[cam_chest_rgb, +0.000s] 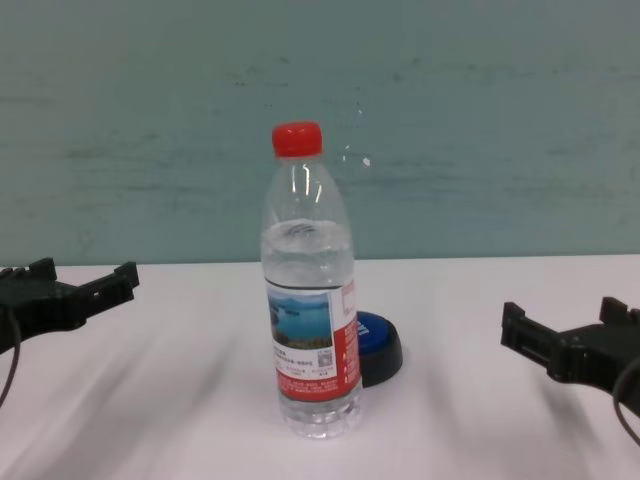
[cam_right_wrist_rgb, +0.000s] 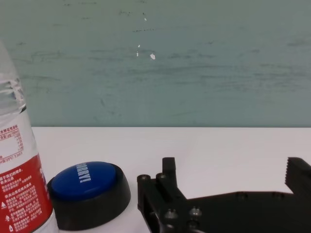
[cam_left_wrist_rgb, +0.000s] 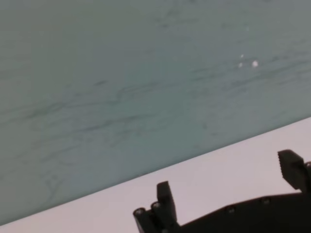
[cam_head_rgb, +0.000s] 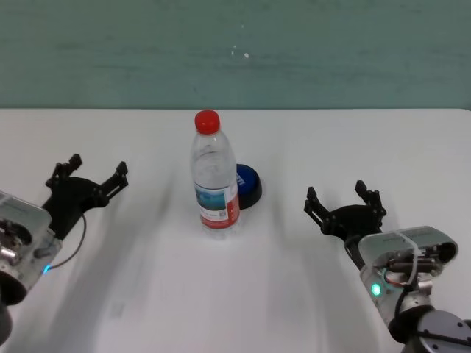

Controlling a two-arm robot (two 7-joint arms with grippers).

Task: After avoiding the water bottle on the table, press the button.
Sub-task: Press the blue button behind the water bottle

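1 water bottle [cam_head_rgb: 214,176], 1 button [cam_head_rgb: 247,184], 2 grippers.

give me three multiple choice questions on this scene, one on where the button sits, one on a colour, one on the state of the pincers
1. Seen from the head view, where is the button?
A. behind the water bottle, toward the robot's right
B. in front of it
C. under the left pincer

2. What colour is the bottle's cap?
A. blue
B. red
C. white

3. What state are the pincers in?
A. both open and empty
B. right pincer shut on the bottle
C. left one pressing the button

Answers:
1 A, the bottle partly hides the button.
2 B, the cap is red in head and chest views.
3 A, both show spread fingers holding nothing above the table.
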